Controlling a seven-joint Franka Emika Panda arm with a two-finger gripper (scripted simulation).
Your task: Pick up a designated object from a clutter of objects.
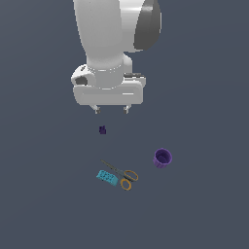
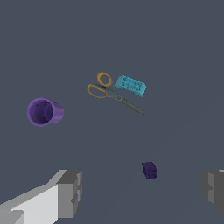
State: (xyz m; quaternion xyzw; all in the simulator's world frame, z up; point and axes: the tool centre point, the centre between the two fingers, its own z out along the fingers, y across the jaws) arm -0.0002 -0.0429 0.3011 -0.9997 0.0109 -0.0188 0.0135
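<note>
The designated object (image 1: pixel 102 130) is a tiny dark purple blocky piece lying alone on the grey floor; the wrist view shows it (image 2: pixel 149 170) between my two fingertips but well below them. My gripper (image 1: pixel 112 110) hangs above it, slightly toward the exterior view's right, open with nothing between its fingers (image 2: pixel 70 192). The rest of the clutter of objects lies further off: a purple cup (image 1: pixel 162 158), orange-handled scissors (image 1: pixel 124 175) and a teal studded brick (image 1: pixel 106 178).
The cup (image 2: pixel 44 112) stands upright with its mouth showing. The scissors (image 2: pixel 109 90) touch the teal brick (image 2: pixel 131 85). All stand on a plain dark grey surface (image 1: pixel 48 194), as does the small purple piece.
</note>
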